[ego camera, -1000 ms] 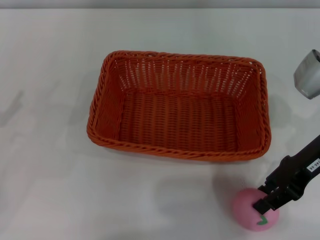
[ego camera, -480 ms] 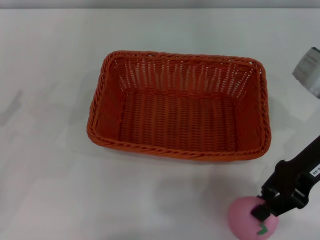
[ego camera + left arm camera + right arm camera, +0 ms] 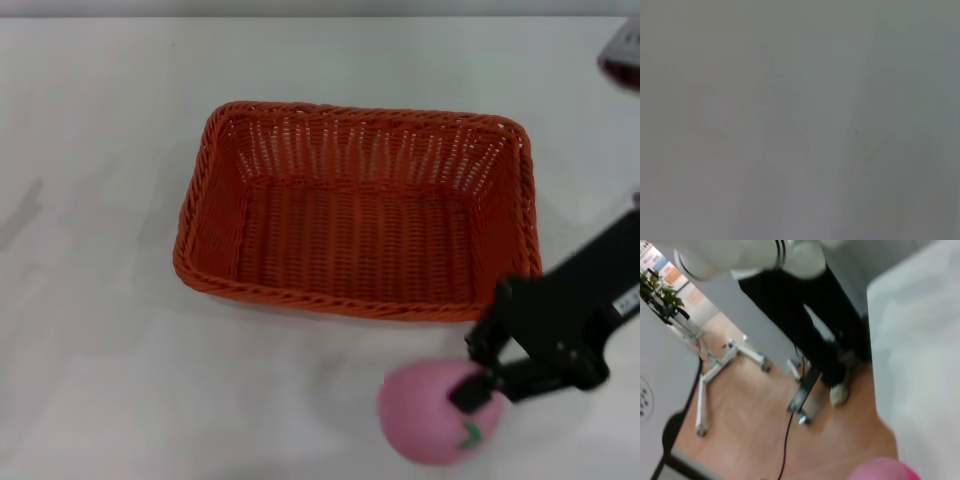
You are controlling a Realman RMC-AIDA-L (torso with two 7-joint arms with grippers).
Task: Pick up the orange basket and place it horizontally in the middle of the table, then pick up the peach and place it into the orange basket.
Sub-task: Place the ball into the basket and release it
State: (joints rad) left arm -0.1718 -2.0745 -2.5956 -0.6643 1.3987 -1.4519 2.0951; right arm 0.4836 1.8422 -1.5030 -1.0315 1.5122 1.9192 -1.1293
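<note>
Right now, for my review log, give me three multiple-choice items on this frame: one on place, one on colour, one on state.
1. Where is the peach?
A. inside the orange basket
B. outside the basket, beyond its near rim
C. at the table's far edge

2. What colour is the basket?
A. blue
B. green
C. orange

3. What is the right pincer doing?
A. gripping the peach
B. hanging open over the basket
C. holding the basket's rim

Answers: 1 B, the head view shows the peach outside the near rim. 2 C, the weave is orange throughout. 3 A, its fingers close on the peach's top.
</note>
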